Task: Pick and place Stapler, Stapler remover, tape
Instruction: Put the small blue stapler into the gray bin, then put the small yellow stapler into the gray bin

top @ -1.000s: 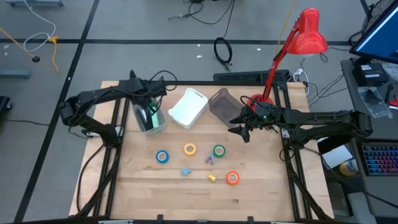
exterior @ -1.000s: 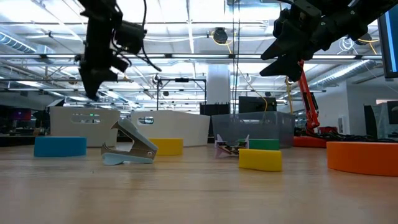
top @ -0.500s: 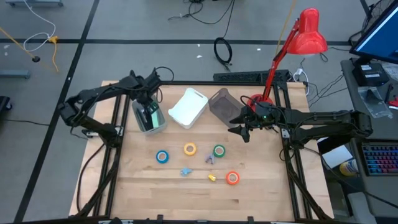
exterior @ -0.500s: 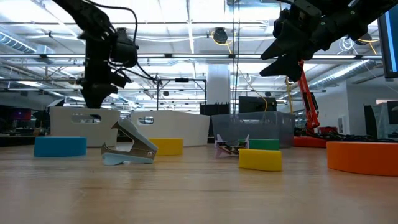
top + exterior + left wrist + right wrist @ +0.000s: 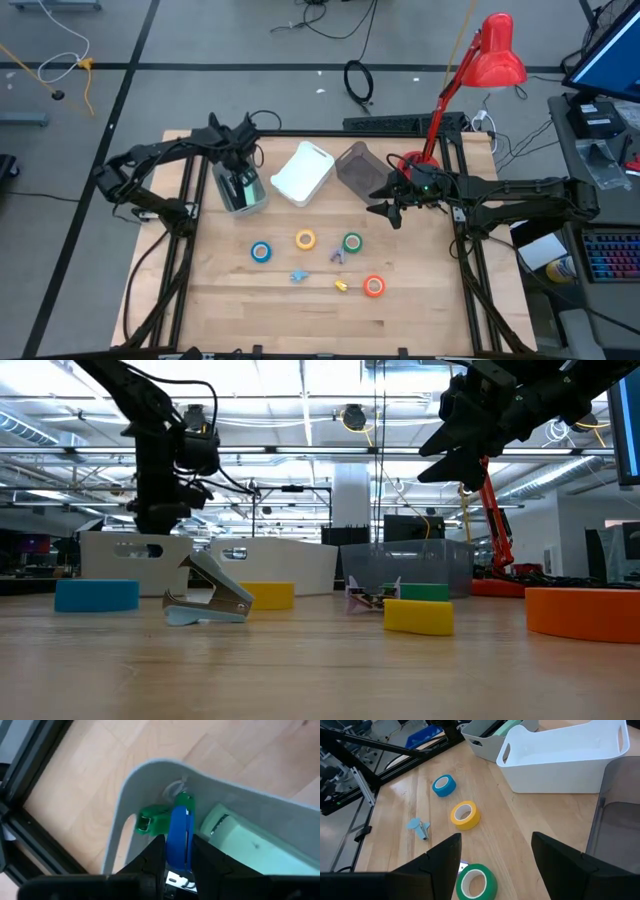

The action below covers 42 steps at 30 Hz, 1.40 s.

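My left gripper (image 5: pixel 238 172) reaches down into the grey bin (image 5: pixel 262 200) at the table's far left and is shut on a blue stapler (image 5: pixel 178 827). A green stapler (image 5: pixel 155 819) and a pale green one (image 5: pixel 245 842) lie beside it in the bin. My right gripper (image 5: pixel 386 208) hangs open above the table, right of the dark bin (image 5: pixel 355 168). Blue (image 5: pixel 261 252), yellow (image 5: pixel 305 240), green (image 5: pixel 352 242) and orange (image 5: pixel 374 286) tape rolls lie flat on the table. Small blue (image 5: pixel 298 276), purple (image 5: pixel 336 256) and yellow (image 5: pixel 341 285) staple removers lie among them. My left gripper pinches the blue stapler between its two fingers (image 5: pixel 156 854), one on each long flat side (image 5: pixel 179 845). It comes from above, pointing down into the bin's corner. The stapler stands on edge beside the green one; whether it rests on the bin's floor is hidden.
A white bin (image 5: pixel 303 172) stands between the grey and the dark bin along the far side. A red desk lamp (image 5: pixel 495 55) stands at the far right corner. Bare wood lies along the near edge, in front of the tape rolls.
My left gripper has come down into the grey bin, its wrist swinging a little toward the table's far edge. My right arm and the things on the table have kept still.
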Available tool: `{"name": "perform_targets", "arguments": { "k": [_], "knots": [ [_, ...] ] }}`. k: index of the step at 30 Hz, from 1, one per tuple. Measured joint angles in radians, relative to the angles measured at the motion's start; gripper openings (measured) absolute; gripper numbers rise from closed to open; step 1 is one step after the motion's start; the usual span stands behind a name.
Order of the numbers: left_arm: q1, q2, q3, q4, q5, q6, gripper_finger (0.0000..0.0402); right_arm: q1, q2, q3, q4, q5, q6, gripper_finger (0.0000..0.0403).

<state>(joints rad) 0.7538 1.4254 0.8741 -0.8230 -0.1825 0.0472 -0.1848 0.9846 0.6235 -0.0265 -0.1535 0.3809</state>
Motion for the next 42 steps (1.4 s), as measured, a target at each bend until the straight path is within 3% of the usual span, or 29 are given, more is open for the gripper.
{"name": "perform_targets", "arguments": {
  "k": [21, 34, 42],
  "knots": [
    [0.005, 0.000, -0.011, 0.078, 0.026, 0.056, 0.0079, 0.000, 0.000, 0.000, 0.000, 0.000, 0.000, 0.0235],
    [0.005, 0.000, -0.011, 0.077, 0.017, 0.049, 0.0152, 0.000, 0.000, 0.000, 0.000, -0.004, 0.000, 0.0235],
    [0.005, -0.011, -0.011, 0.064, 0.024, 0.012, 0.0165, 0.000, 0.000, 0.000, 0.000, -0.004, 0.000, 0.0235]
  ]
}}
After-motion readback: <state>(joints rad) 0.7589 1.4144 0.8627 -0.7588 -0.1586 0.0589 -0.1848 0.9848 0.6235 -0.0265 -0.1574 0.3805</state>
